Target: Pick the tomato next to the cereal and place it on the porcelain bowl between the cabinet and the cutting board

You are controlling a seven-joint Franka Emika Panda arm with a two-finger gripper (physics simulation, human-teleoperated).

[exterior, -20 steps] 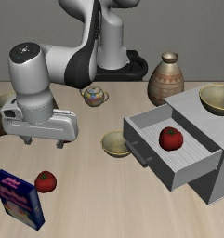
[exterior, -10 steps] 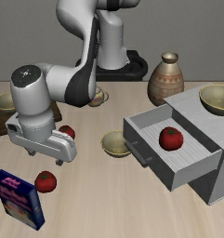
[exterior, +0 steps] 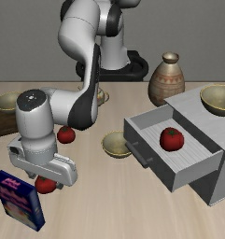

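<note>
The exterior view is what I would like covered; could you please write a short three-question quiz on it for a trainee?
1. True or false: the drawer stands open with a tomato inside.
2. How many tomatoes can be seen in all?
3. The gripper is right at the front tomato, which lies beside: A the vase, B the cereal box, C the drawer.

Key: 1 true; 2 three; 3 B.

Red tomato [exterior: 46, 185] lower left, blue-purple cereal box [exterior: 19, 198], grey cabinet [exterior: 203, 121], cream bowl [exterior: 116, 144], brown vase [exterior: 167, 80] upper right, pale tan surface [exterior: 105, 201].
</note>
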